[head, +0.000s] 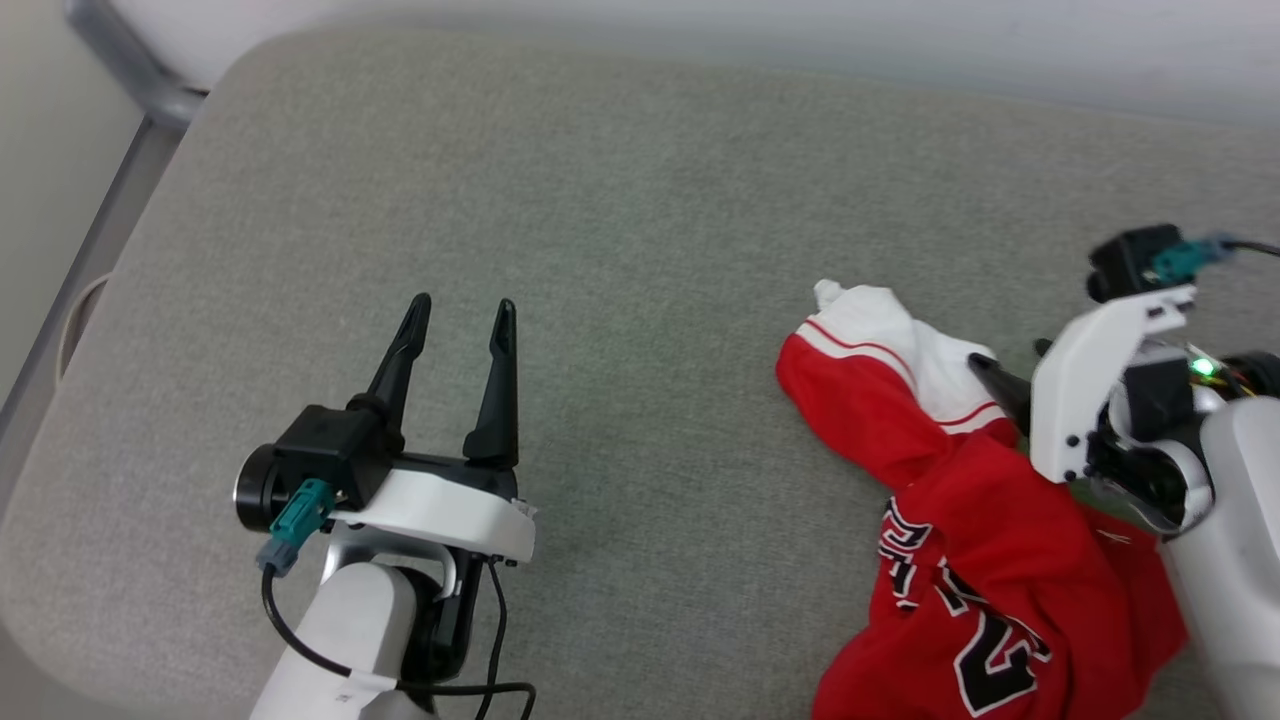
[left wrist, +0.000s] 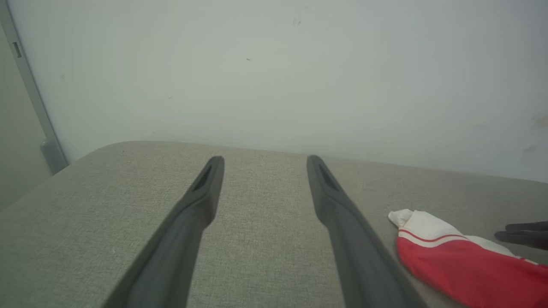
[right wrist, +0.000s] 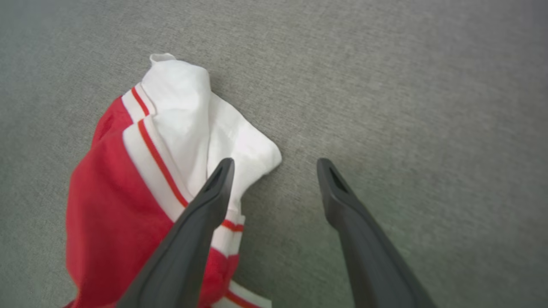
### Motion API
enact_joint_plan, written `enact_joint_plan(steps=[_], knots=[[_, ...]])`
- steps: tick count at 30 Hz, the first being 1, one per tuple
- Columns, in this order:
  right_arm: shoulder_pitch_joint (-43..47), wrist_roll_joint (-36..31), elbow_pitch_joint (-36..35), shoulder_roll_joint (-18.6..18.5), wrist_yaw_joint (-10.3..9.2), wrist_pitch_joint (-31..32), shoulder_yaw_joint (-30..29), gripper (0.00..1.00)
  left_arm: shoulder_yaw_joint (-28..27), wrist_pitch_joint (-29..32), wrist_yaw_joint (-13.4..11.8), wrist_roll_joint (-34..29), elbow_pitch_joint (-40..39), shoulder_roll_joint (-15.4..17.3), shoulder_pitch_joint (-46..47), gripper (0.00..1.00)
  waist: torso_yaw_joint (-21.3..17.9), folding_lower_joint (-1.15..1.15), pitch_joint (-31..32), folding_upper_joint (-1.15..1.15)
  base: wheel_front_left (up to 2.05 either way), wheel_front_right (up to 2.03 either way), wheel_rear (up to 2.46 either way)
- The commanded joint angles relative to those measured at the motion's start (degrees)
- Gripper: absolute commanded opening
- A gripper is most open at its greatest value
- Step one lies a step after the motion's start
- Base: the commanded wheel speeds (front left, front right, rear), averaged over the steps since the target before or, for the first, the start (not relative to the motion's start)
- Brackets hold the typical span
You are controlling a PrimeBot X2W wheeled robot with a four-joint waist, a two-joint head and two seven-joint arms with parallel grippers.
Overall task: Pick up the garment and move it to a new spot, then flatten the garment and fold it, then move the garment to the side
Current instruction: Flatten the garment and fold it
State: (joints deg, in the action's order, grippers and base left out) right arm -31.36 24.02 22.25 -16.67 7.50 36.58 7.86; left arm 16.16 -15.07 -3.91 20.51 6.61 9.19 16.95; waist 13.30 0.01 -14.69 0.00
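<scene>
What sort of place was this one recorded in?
Probably a plain indoor test room, not certainly: a grey fabric-covered surface with a rounded corner stands against a bare pale wall, a metal rail runs beside it, and a crumpled red jersey lies on it.

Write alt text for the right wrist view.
A crumpled red jersey with a white sleeve lies on a grey fabric surface. The right tool is open, one finger over the sleeve, the other over bare fabric.
</scene>
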Motion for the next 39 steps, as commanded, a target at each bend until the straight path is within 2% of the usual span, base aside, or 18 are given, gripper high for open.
enact_joint_plan(steps=[1,6,11,12,13,14,15,20,26,33,39], knots=[[-1.8,0.9,0.7,-0.5,-0.02,1.4,1.7,1.00,-0.4,-0.1,0.5,-0.6,0.1,-0.6,0.9,1.00,2.3,-0.01,-2.4,0.00,0.00,0.00,0.00],[-6.7,3.0,4.5,-3.1,-0.03,8.1,9.3,1.00,-1.4,-0.1,2.6,-2.5,0.5,-2.8,2.4,1.00,4.0,-0.01,-4.5,0.00,0.00,0.00,0.00],[-6.3,5.4,10.7,-4.2,-0.02,15.9,15.1,1.00,-2.5,-0.1,4.3,-3.8,0.8,-4.5,2.8,1.00,4.9,-0.01,-5.6,0.00,0.00,0.00,0.00],[-5.7,5.9,11.9,-4.3,-0.01,17.5,16.2,0.86,-2.8,-0.1,4.4,-3.9,0.9,-4.7,2.7,1.00,5.0,-0.01,-5.7,0.00,0.00,0.00,0.00],[-5.1,6.7,12.6,-4.3,-0.01,18.6,16.9,0.41,-3.1,-0.1,4.7,-4.2,1.0,-5.0,2.6,1.00,5.1,-0.01,-5.7,0.00,0.00,0.00,0.00],[-4.8,7.3,12.9,-4.3,0.00,19.1,17.5,0.03,-3.2,-0.1,4.9,-4.3,1.2,-5.2,2.4,1.00,5.1,-0.01,-5.7,0.00,0.00,0.00,0.00],[-4.7,7.8,13.3,-4.3,0.03,19.4,17.8,0.00,-3.4,-0.1,5.0,-4.4,1.3,-5.4,2.3,1.00,5.1,-0.01,-5.7,0.00,0.00,0.00,0.00],[-7.7,8.9,10.8,-4.5,-0.02,13.4,15.4,0.00,-4.9,-0.1,5.5,-5.4,2.1,-5.9,0.9,1.00,3.9,-0.01,-4.3,0.00,0.00,0.00,0.00],[-10.1,8.0,5.8,-5.7,-0.05,4.0,8.7,0.00,-6.6,-0.1,6.0,-7.0,3.3,-5.8,-0.6,1.00,0.0,-0.01,-0.8,0.00,0.00,0.00,0.00],[-1.8,4.8,0.4,-7.1,-0.03,0.2,-2.7,0.00,-8.5,-0.1,6.3,-8.3,4.4,-5.0,-2.2,1.00,-5.2,-0.01,3.2,0.00,0.00,0.00,0.00],[11.7,1.7,-4.2,-3.8,-0.03,-0.2,-15.8,0.00,-9.8,-0.1,6.0,-8.6,4.9,-4.3,-4.2,1.00,-8.7,-0.01,4.9,0.00,0.00,0.00,0.00]])
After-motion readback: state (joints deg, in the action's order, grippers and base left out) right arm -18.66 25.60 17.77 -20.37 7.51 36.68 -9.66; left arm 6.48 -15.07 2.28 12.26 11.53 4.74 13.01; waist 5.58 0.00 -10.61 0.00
